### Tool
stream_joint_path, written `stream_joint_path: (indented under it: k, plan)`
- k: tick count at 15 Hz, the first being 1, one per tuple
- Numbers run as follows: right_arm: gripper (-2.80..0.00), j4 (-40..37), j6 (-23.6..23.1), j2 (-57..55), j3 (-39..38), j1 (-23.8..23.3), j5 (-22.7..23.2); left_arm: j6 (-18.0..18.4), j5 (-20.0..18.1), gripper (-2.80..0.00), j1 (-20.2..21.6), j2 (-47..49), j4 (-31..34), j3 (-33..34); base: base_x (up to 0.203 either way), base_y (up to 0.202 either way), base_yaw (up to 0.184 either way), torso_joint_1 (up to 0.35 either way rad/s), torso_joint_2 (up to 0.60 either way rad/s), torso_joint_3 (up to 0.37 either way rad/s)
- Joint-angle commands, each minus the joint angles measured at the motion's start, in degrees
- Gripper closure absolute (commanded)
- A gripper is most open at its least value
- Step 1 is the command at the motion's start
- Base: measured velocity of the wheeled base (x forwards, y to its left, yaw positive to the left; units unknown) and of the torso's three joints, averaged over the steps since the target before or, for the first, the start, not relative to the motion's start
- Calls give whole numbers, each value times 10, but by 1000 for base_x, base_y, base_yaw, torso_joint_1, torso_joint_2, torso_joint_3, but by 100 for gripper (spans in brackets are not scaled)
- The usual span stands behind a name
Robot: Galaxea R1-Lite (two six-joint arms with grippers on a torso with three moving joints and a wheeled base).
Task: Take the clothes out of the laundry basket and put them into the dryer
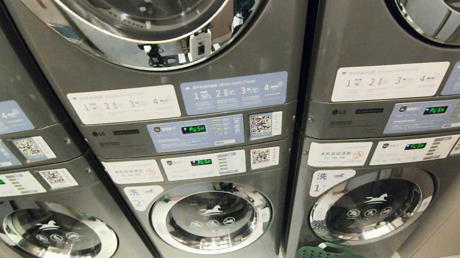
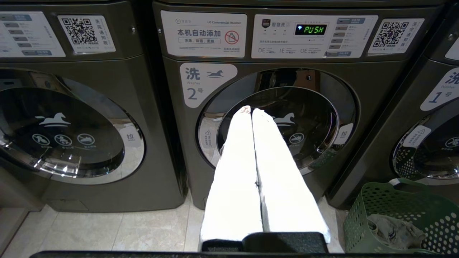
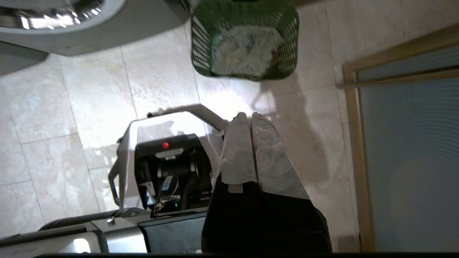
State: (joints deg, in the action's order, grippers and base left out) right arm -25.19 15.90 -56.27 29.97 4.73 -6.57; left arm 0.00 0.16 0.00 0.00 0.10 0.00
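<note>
I am facing a row of stacked grey laundry machines, with the number two washer (image 1: pixel 211 217) low in front of me and the number one washer (image 1: pixel 369 206) to its right, both with their round doors shut. My left gripper (image 2: pixel 250 110) is hanging in front of the number two washer door (image 2: pixel 304 118), and I am keeping its two white fingers (image 2: pixel 236 161) pressed together along their length, with nothing between them. My right gripper (image 3: pixel 249 116) is pointing down at the pale tiled floor (image 3: pixel 71 107), and I am holding its cloth-wrapped fingers (image 3: pixel 238 150) closed against each other, gripping nothing. The laundry basket (image 3: pixel 245 43), green with lattice-holed walls, is standing on the floor well ahead of my right fingertips, apart from them, and just in front of the number one washer. In the head view only its rim (image 1: pixel 330 256) is showing at the lower edge of the frame. The clothes (image 3: pixel 245 48), a crumpled grey heap, are lying inside the basket, and from my left wrist I am seeing them (image 2: pixel 392 231) bunched at its bottom. Part of my own wheeled base (image 3: pixel 165 168), with a small red button on it, is showing beneath my right arm.
</note>
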Motion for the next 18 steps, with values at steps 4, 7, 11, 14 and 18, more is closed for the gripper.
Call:
stream_joint_path:
  k: [4,7,11,14,18]
  plan:
    - [0,1,-52,308,-77,14,59,-1,0,0,0,0,0,1,0,0,0,0,0,0]
    - [0,49,-193,362,-185,35,84,-1,0,0,0,0,0,1,0,0,0,0,0,0]
    - [0,93,-214,386,-238,33,77,0,0,0,0,0,0,1,0,0,0,0,0,0]
    - [0,97,-202,326,-239,-48,60,0,0,0,0,1,0,1,0,0,0,0,0,0]
    - [0,105,-200,356,-243,-91,60,0,0,0,0,0,0,1,0,0,0,0,0,0]
